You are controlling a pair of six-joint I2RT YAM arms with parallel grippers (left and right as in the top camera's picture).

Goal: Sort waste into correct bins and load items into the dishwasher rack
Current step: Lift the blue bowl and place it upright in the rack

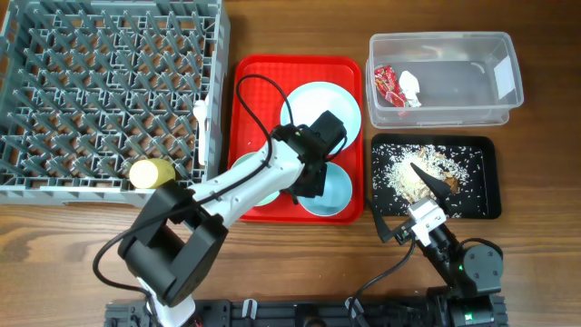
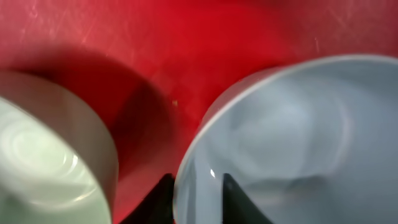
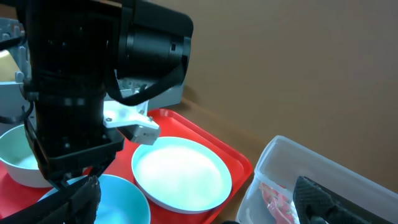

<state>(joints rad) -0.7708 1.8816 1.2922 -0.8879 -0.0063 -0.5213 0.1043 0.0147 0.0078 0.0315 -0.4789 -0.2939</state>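
Note:
My left gripper (image 1: 309, 182) (image 2: 194, 186) is closing on the rim of a pale blue bowl (image 1: 334, 193) (image 2: 298, 124) on the red tray, one finger inside and one outside. A blue-green bowl (image 1: 257, 184) (image 2: 37, 155) sits beside it and the round plate (image 1: 318, 103) (image 3: 180, 171) behind it. The yellow-green cup (image 1: 152, 173) lies at the grey rack's (image 1: 109, 91) front edge. The clear tub (image 1: 454, 86) holds the red wrapper (image 1: 388, 84) and white wrapper (image 1: 410, 86). The black tray (image 1: 481, 182) holds rice scraps (image 1: 427, 168). My right gripper (image 1: 407, 204) (image 3: 196, 193) is open and empty.
The red tray (image 1: 250, 82) (image 2: 186, 50) lies between the rack and the two bins. A white utensil (image 1: 201, 113) stands at the rack's right edge. The left arm and its cable cross the tray's left half. Bare wood lies along the table's front.

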